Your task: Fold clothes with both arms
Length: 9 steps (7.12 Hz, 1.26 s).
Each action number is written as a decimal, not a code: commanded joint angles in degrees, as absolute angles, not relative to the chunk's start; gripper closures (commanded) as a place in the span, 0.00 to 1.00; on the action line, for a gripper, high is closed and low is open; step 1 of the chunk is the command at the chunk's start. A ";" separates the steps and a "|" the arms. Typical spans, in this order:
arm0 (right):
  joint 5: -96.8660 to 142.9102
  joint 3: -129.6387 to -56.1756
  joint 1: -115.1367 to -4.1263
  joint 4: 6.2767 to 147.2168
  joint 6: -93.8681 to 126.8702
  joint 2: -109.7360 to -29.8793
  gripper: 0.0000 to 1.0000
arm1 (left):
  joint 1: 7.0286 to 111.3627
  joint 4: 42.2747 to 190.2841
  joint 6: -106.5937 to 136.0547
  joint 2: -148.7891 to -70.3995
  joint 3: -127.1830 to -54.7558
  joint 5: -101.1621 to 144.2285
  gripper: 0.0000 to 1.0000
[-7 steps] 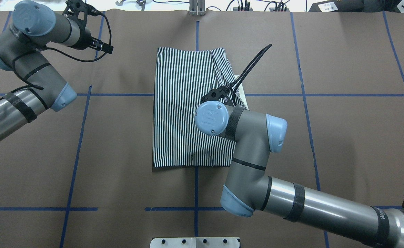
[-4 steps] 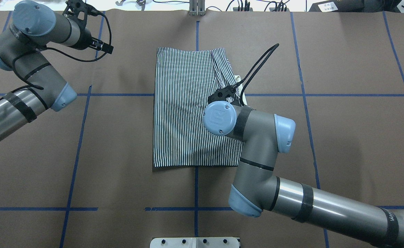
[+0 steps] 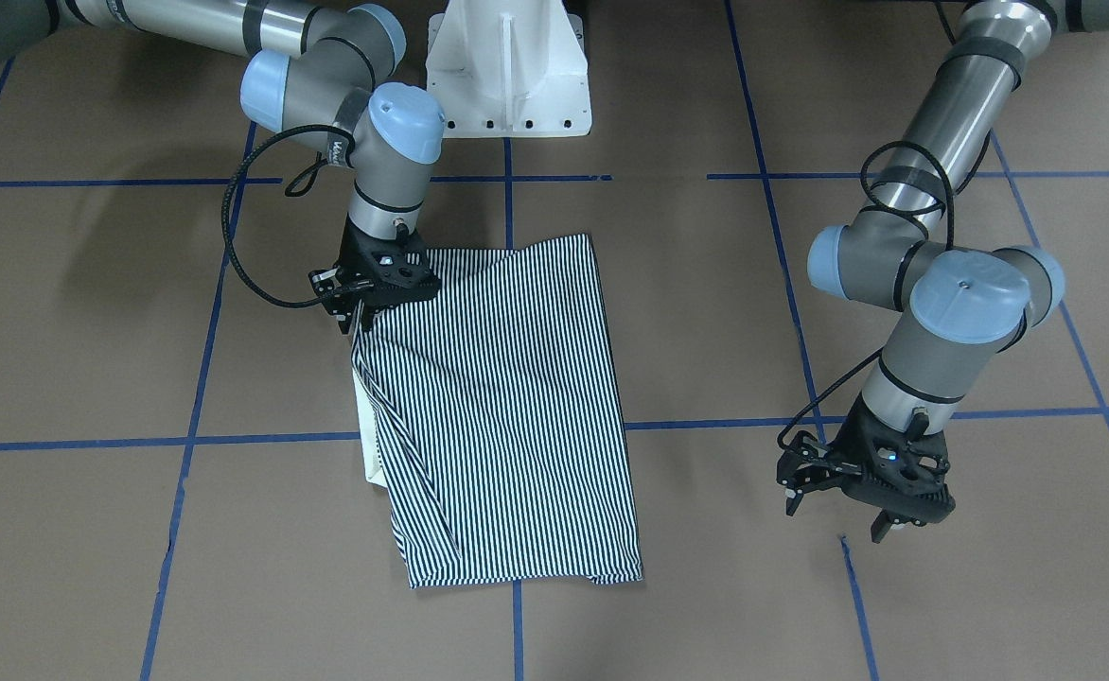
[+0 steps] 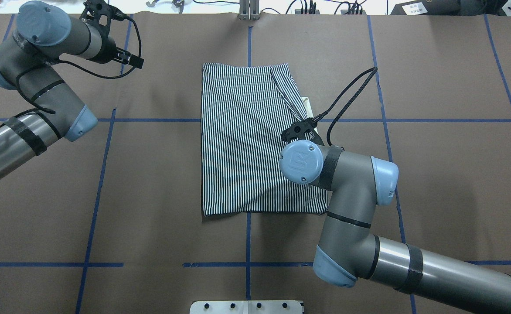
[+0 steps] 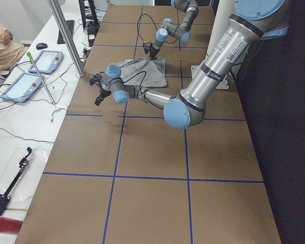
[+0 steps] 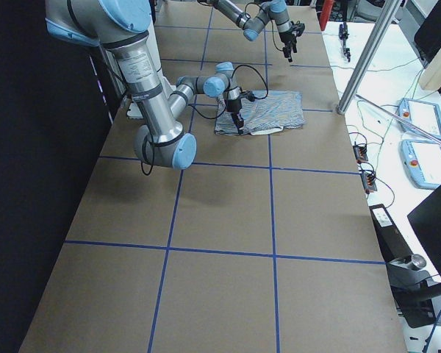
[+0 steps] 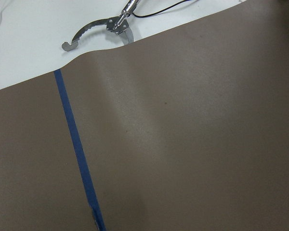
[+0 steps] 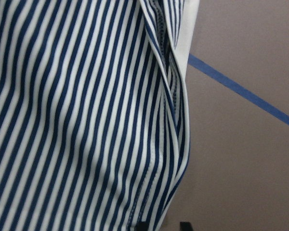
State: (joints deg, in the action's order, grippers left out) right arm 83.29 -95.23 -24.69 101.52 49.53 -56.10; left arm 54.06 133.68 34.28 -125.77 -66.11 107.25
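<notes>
The clothes are one navy-and-white striped shirt [image 4: 242, 139], folded into a tall rectangle at the table's middle [image 3: 507, 407]. Its cream collar [image 4: 306, 104] pokes out from under the right edge. My right gripper [image 3: 358, 322] stands at that right edge, on the half nearer the robot, opening at the striped hem. In the right wrist view the fabric [image 8: 77, 120] fills the left part of the frame and two dark fingertips [image 8: 142, 226] show at the bottom, astride the hem. My left gripper [image 3: 838, 518] hangs open over bare table at the far left, away from the shirt [image 4: 100, 15].
The white pedestal base [image 3: 507, 66] sits at the table's robot side. Blue tape lines [image 4: 103, 174] grid the brown table. Metal tongs [image 7: 101, 29] lie past the far edge. A side bench holds tablets [image 5: 20, 86], and a person's arm [image 5: 0, 46] shows there.
My right gripper has moved right and toward the robot, dragging the shirt's right edge with it; the shirt has shifted right and widened at its near end. The left arm has stayed still.
</notes>
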 commanded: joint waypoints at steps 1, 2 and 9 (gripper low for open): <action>83.58 -95.10 -27.23 97.67 49.75 -55.81 0.00 | 54.05 133.68 34.28 -125.86 -66.09 107.40 0.00; 83.84 -93.27 -29.33 97.65 49.66 -52.85 0.00 | 54.05 133.68 34.28 -125.86 -66.09 107.40 0.00; 84.46 -73.13 -32.78 94.66 48.52 -41.04 0.00 | 54.23 133.77 34.54 -125.86 -66.53 114.07 0.00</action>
